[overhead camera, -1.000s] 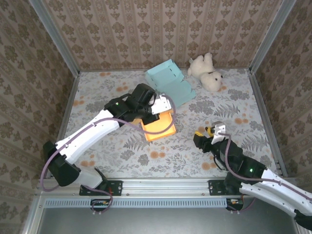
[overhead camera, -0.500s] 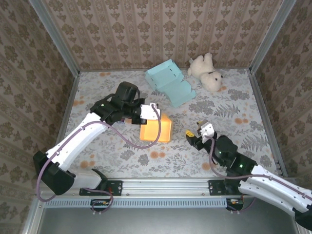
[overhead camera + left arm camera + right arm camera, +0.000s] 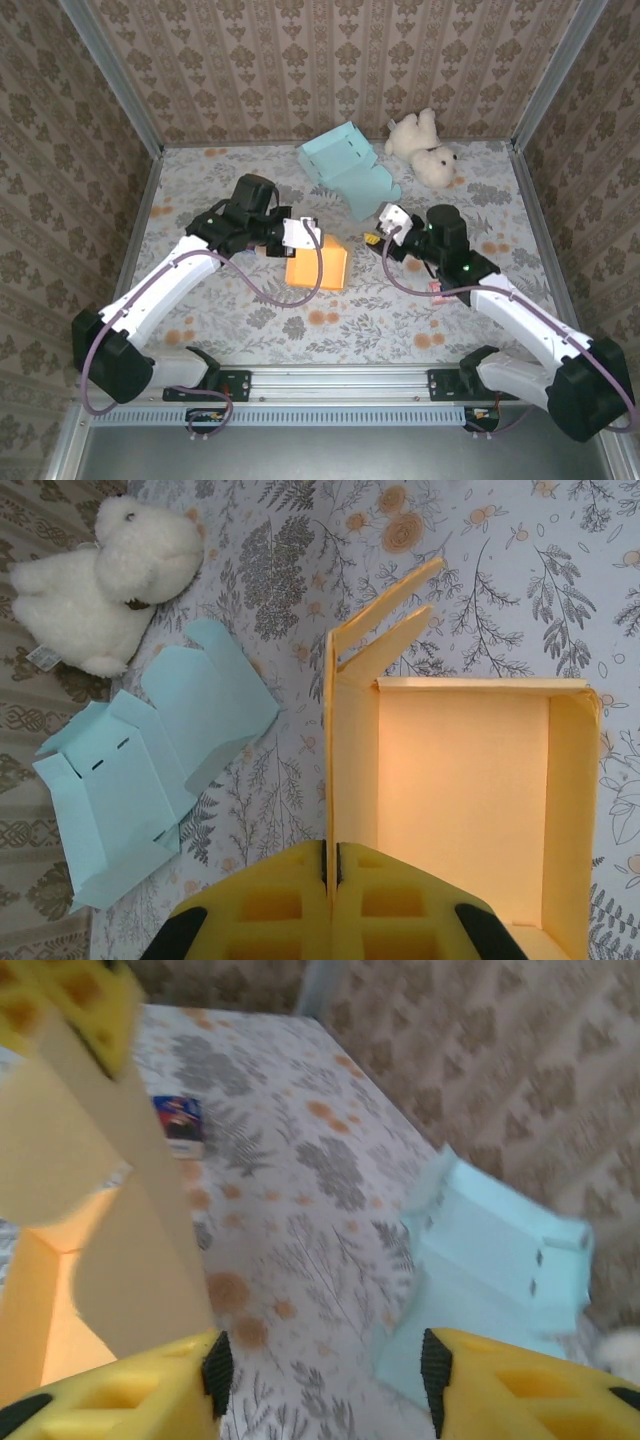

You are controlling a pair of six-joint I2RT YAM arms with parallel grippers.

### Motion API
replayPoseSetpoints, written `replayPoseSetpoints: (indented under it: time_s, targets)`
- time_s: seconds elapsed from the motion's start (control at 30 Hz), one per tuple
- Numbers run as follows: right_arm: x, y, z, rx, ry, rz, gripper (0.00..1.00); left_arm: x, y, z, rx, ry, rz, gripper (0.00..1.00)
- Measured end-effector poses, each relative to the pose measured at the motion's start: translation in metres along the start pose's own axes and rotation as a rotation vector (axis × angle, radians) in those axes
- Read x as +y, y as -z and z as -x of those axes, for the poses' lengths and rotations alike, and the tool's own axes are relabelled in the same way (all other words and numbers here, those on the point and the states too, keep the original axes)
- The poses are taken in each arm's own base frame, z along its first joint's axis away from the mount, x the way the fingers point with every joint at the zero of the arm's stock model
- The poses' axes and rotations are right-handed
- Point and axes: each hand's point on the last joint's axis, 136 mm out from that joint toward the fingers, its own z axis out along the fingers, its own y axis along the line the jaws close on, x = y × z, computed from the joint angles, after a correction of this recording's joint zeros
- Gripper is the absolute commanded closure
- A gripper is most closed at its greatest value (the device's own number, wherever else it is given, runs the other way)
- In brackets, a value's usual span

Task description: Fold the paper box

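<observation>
The paper box point(image 3: 318, 266) is orange, open at the top, and is held above the floral table near the middle. My left gripper point(image 3: 297, 248) is shut on its left wall; in the left wrist view the thin wall point(image 3: 331, 780) runs straight between the yellow fingers, and two loose flaps point(image 3: 385, 630) stick out at the far end. My right gripper point(image 3: 375, 238) hovers just right of the box, open, with only table between its pads. In the right wrist view that gripper point(image 3: 325, 1375) has its left finger point(image 3: 215, 1368) beside an upright orange flap point(image 3: 130, 1210).
A flat light-blue paper box point(image 3: 350, 172) lies at the back, close to the right gripper's right finger point(image 3: 436, 1378). A white plush bear point(image 3: 424, 148) sits at the back right. A small dark blue and red item point(image 3: 179, 1124) lies beyond the flap. Patterned walls enclose the table point(image 3: 250, 310).
My right arm has swung from the front right up and leftwards to the box's right side, its jaws narrowing a little. The left gripper pulled the box slightly left.
</observation>
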Motion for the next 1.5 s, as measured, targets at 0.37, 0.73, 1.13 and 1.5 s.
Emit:
replayPoseSetpoints:
  time_s: [0.37,0.73,1.13,1.5]
  targets:
    - [0.036,-0.017,-0.003,-0.017,0.127,0.283,0.56,0.005,0.009,0.016,-0.084,-0.042,0.060,1.00]
    - [0.053,-0.026,-0.011,-0.019,0.149,0.377,0.55,0.004,0.008,0.016,-0.087,-0.047,0.061,1.00]
    - [0.054,-0.037,-0.009,-0.016,0.170,0.407,0.49,0.002,0.006,0.013,-0.088,-0.060,0.057,1.00]
    - [0.047,-0.020,0.008,-0.008,0.211,0.424,0.46,0.002,0.005,0.012,-0.086,-0.067,0.056,1.00]
